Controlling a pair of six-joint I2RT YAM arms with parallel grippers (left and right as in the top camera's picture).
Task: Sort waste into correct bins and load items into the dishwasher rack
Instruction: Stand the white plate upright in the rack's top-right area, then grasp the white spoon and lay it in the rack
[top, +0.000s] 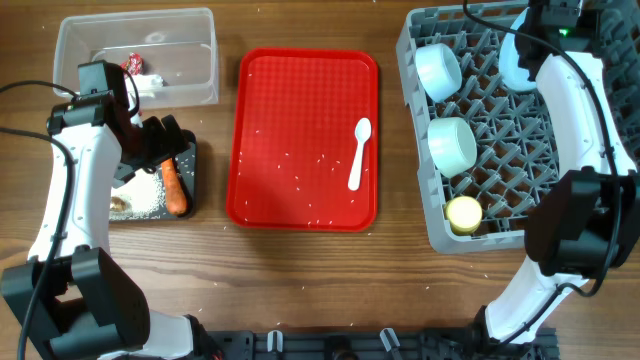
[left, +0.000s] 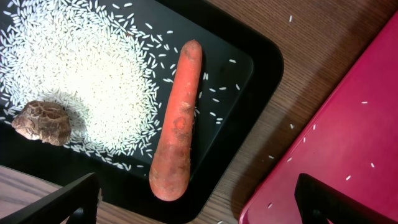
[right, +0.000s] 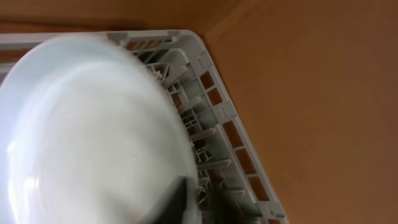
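My left gripper is open and empty over the black tray. The tray holds the orange carrot, a heap of white rice and the brown lump. The carrot's tip lies below my open left jaws. The clear tub holds the red-and-white wrapper with tissue. My right gripper is shut on the rim of the pale-blue plate, which stands on edge in the far corner of the grey rack. The rack also holds two bowls and the yellow cup.
The red serving tray lies between the bins and the rack. It holds the white spoon and scattered rice grains. A few grains lie on the wooden table beside the black tray.
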